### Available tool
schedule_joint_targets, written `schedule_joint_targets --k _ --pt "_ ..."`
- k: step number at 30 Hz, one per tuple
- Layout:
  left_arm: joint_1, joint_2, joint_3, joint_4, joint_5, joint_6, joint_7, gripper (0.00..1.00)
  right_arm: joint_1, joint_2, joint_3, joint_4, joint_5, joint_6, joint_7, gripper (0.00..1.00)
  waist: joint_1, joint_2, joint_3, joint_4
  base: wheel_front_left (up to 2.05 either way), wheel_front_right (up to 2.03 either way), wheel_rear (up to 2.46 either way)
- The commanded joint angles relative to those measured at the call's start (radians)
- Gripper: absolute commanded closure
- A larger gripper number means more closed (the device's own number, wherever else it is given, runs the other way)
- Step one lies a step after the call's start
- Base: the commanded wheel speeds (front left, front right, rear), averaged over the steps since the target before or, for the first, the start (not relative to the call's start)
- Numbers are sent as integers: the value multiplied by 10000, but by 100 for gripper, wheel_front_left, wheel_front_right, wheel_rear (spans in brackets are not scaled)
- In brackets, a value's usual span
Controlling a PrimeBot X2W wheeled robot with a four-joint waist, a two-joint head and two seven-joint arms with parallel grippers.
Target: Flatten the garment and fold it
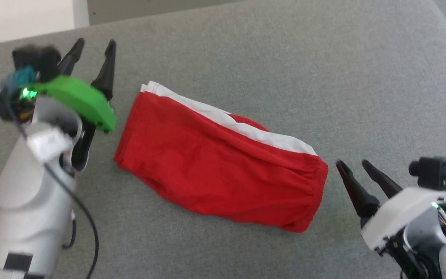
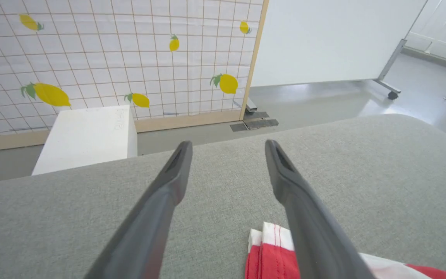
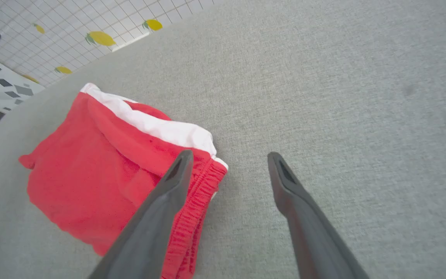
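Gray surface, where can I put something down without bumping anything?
The gray fabric surface is bare beyond the red shorts, toward its far and right edges. It is crowded at the shorts' ends, beside the left end effector and right end effector.

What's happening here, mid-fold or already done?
A two-armed robot is working on a pair of red shorts lying on a grey fabric surface. The shorts look folded over once, fairly flat, with the white trim along the far edge. Neither gripper holds them. The left gripper is open beside the leg end, and the right gripper is open just off the elastic waistband. A further fold may be next.
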Motion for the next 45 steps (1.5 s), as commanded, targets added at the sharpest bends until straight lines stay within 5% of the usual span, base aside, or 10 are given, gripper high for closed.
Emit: schedule_joint_targets --k 1,5,14,31,32,33,34,45 --pt "639 208 69 -280 210 151 -524 0 330 2 -72 -289 -576 -13 5 0 -1 0 -574 335 0 0 0" --pt "2271 406 352 -1346 464 691 -1748 0 1198 2 -127 -957 -1612 -13 596 0 -1 0 -951 558 0 0 0" --pt "5213 261 788 -3107 339 1577 -2161 0 1271 3 592 -774 -2212 -13 1714 0 -1 0 -1153 1138 0 0 0" --pt "5675 5 468 -3791 137 1623 -2027 0 429 3 410 2405 -2514 -13 2134 0 -1 0 -946 2036 0 0 0" --pt "5670 16 447 -3787 130 1610 -1993 0 402 3 447 2505 -2467 -13 2125 56 -1 0 -949 2023 0 0 0" --pt "5656 15 416 -3782 105 1588 -1939 0 360 3 500 2593 -2444 -13 2087 86 -1 0 -958 2003 0 0 0" --pt "5635 13 354 -3770 74 1543 -1838 0 317 3 570 2640 -2394 -13 2038 100 -1 0 -971 1978 0 0 0" --pt "4073 -534 -1088 -3463 -354 841 784 0 -158 3 561 2257 -2122 -13 1450 100 -1 0 -991 1660 0 0 0"
